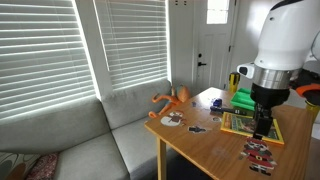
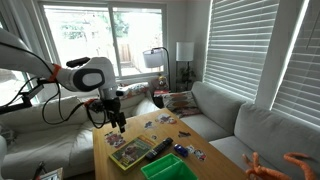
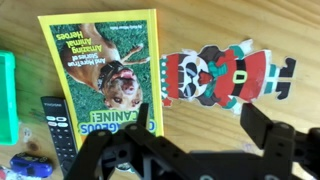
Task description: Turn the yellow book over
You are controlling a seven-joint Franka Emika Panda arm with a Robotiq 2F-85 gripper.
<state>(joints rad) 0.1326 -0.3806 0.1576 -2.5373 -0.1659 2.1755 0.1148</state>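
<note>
The yellow book [image 3: 100,70] lies flat on the wooden table [image 3: 200,40], yellow-green face up, with a dog picture on it. It also shows in both exterior views [image 1: 243,123] [image 2: 130,152]. My gripper [image 3: 200,125] is open and empty. It hangs just above the table, with its jaws over the bare wood beside the book's long edge; one finger is at the book's corner. In both exterior views the gripper [image 1: 262,126] [image 2: 117,124] points down over the book's edge.
A red Santa card [image 3: 225,75] lies next to the book. A black remote [image 3: 58,130], a green tray [image 3: 5,95] and a blue toy car [image 3: 30,165] lie on the book's other side. An orange toy [image 1: 170,100] rests on the sofa.
</note>
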